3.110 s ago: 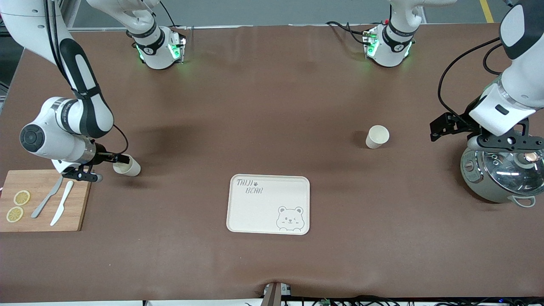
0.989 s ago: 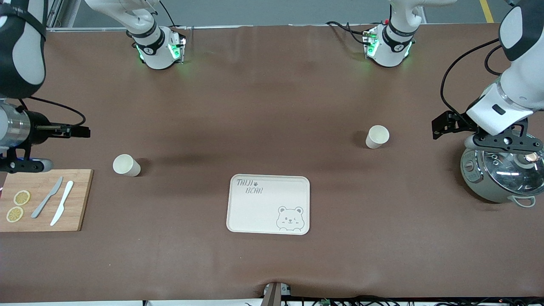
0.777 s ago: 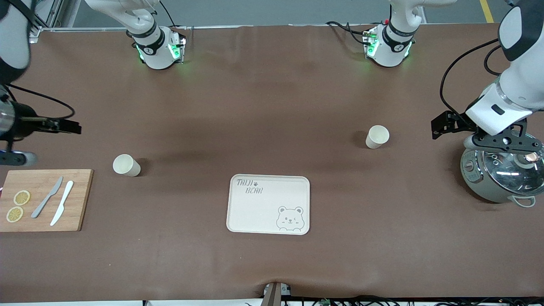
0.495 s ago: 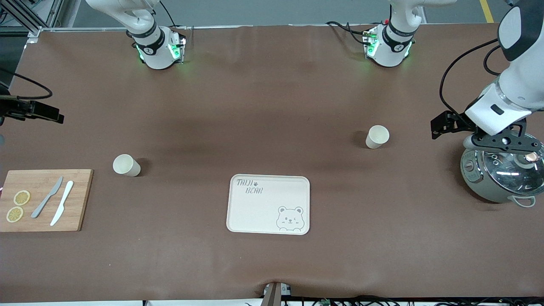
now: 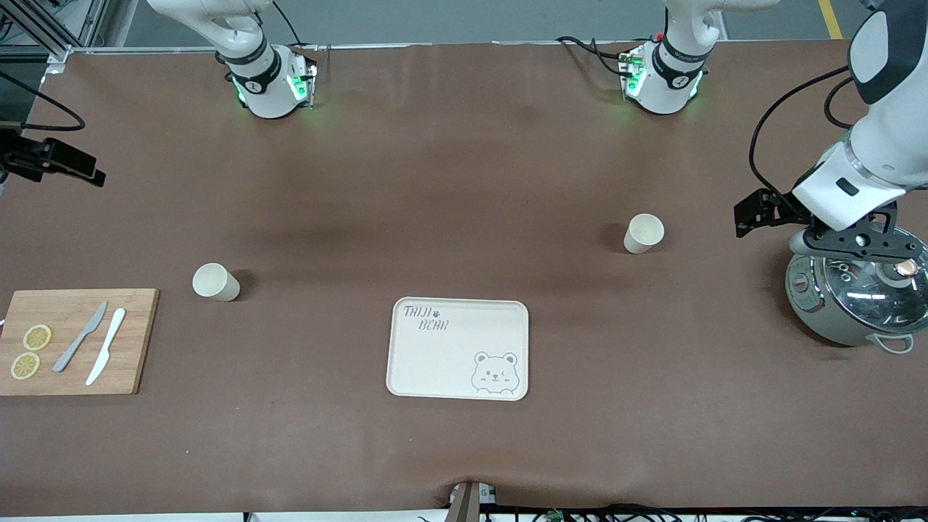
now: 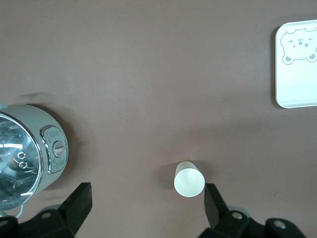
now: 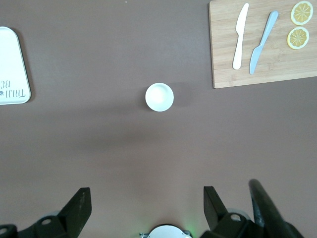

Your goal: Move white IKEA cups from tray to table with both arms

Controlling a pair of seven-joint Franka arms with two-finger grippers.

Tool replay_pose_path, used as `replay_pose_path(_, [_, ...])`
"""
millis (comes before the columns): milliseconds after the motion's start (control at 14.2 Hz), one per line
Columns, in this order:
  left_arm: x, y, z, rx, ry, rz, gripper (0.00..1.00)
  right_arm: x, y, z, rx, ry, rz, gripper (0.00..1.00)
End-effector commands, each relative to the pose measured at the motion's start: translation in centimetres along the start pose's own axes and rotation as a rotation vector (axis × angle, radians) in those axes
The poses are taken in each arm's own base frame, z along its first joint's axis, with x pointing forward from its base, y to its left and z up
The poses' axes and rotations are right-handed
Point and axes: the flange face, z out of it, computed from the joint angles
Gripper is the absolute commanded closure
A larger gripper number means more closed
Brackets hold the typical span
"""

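Observation:
Two white IKEA cups stand upright on the brown table, both empty. One cup point(image 5: 215, 282) point(image 7: 159, 96) is beside the cutting board at the right arm's end. The other cup point(image 5: 643, 233) point(image 6: 189, 181) stands toward the left arm's end, between the tray and the pot. My right gripper point(image 7: 143, 208) hangs open high over bare table at that end, well away from its cup. Only a black part of its hand point(image 5: 54, 159) shows in the front view. My left gripper point(image 5: 858, 243) point(image 6: 146, 204) is open above the pot's edge, holding nothing.
A cream tray point(image 5: 457, 348) with a bear print lies between the cups, nearer the front camera. A wooden cutting board point(image 5: 72, 341) carries two knives and lemon slices. A grey-green pot point(image 5: 859, 297) with a glass lid stands under the left hand. Both arm bases stand at the table's robot side.
The right gripper, earlier around its cup, has let go and drawn up and away toward the table's end. That cup stays standing. The left arm has barely moved.

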Motion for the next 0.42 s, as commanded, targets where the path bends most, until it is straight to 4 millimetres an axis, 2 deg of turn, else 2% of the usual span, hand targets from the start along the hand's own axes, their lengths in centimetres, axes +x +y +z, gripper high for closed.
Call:
replay_pose_path(0, [0.01,0.21,-0.45,-0.010,-0.004,0.003,0.00,-0.70,-0.13,-0.28,0.007,0.018,0.005,0.00])
replay_pose_path(353, [0.01,0.31,-0.45,-0.010,-0.004,0.003,0.00,-0.86,0.50,-0.28,-0.002,0.015,0.017,0.00])
